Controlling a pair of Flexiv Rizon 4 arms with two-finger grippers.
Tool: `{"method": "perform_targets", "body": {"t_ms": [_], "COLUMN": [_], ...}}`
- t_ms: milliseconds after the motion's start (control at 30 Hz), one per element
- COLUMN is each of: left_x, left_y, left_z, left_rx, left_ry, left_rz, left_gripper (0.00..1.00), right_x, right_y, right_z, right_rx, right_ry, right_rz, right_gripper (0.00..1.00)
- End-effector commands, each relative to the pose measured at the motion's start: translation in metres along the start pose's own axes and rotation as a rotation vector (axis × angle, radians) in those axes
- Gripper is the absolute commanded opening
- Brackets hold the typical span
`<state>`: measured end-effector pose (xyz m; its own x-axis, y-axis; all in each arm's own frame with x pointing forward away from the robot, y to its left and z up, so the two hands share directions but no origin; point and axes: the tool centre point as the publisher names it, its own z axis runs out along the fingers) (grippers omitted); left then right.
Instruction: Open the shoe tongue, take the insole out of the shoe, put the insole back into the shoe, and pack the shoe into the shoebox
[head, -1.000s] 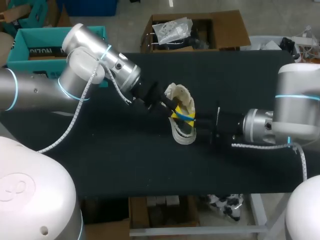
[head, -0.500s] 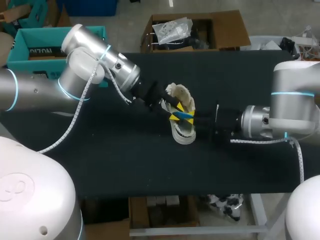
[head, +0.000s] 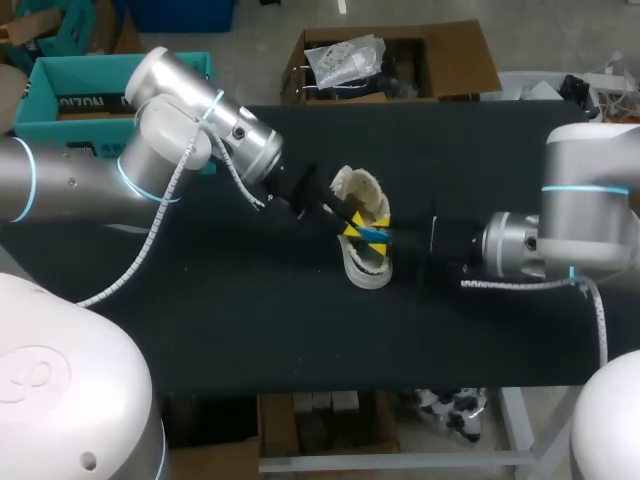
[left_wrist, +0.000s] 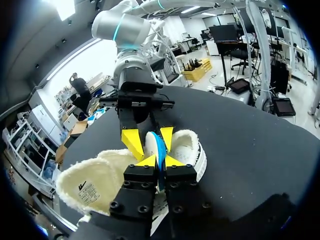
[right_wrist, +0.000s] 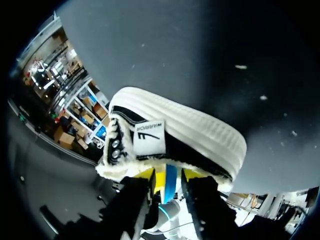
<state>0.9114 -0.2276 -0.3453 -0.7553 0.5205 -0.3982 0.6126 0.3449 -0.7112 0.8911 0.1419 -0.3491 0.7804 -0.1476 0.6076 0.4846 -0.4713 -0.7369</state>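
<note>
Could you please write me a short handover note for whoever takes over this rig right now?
Left tool: shut on the blue edge of the insole, just above the shoe's opening.
Right tool: at the same insole from the opposite side; grip unclear.
Shoe: in the middle of the table, tongue folded open, insole partly out.
Done: tongue opened, insole raised.
Left: probably pull the insole fully out, put it back, then pack the shoe into the shoebox.

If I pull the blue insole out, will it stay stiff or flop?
Probably floppy: the insole looks a thin sheet, edge-on between the tips of the left gripper. Likely light, being so thin. The fleece-lined shoe may cling to it and drag along.
</note>
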Motion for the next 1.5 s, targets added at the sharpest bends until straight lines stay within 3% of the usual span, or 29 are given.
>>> {"method": "perform_targets", "body": {"t_ms": [33,67,233,267,300,333,367,667,1000,1067,1167,1400,1500], "left_x": [-0.002,-0.002,-0.002,-0.001,0.0,0.0,0.001,0.012,0.019,0.021,0.023,0.03,0.032], "left_y": [0.003,0.003,0.003,0.002,0.001,0.0,-0.001,-0.029,-0.044,-0.043,-0.041,-0.035,-0.032], "left_z": [0.003,0.003,0.001,-0.001,-0.004,-0.006,-0.01,-0.047,-0.082,-0.086,-0.09,-0.099,-0.104], "left_rx": [0.0,-0.001,0.0,0.002,0.006,0.001,-0.006,0.0,0.005,-0.001,-0.012,-0.024,-0.026], "left_ry": [-0.003,-0.003,-0.002,0.0,0.003,0.003,0.005,0.039,0.014,0.009,-0.004,-0.044,-0.064], "left_rz": [-0.002,-0.003,-0.02,-0.026,-0.039,-0.057,-0.076,-0.25,-0.489,-0.526,-0.57,-0.639,-0.67], "left_gripper": [0.0,0.0,0.0,0.18,0.44,0.82,1.0,1.0,1.0,1.0,1.0,1.0,1.0], "right_x": [-0.002,-0.001,-0.001,-0.001,-0.001,-0.001,-0.002,-0.012,-0.031,-0.031,-0.03,-0.023,-0.019], "right_y": [-0.011,-0.011,-0.004,-0.002,0.0,0.003,0.004,0.017,0.006,0.001,-0.011,-0.038,-0.042], "right_z": [-0.006,-0.005,0.001,0.002,0.004,0.005,0.006,0.014,0.004,0.0,-0.006,-0.017,-0.013], "right_rx": [-0.023,-0.024,-0.038,-0.044,-0.057,-0.066,-0.076,-0.167,-0.281,-0.285,-0.302,-0.33,-0.316], "right_ry": [0.003,0.001,-0.03,-0.038,-0.049,-0.057,-0.064,-0.135,-0.237,-0.246,-0.252,-0.244,-0.241], "right_rz": [-0.006,-0.006,0.018,0.025,0.034,0.041,0.048,0.085,0.131,0.13,0.109,0.05,0.027], "right_gripper": [0.07,0.0,0.0,0.0,0.0,0.0,0.0,0.0,0.0,0.28,0.49,0.48,0.37]}}
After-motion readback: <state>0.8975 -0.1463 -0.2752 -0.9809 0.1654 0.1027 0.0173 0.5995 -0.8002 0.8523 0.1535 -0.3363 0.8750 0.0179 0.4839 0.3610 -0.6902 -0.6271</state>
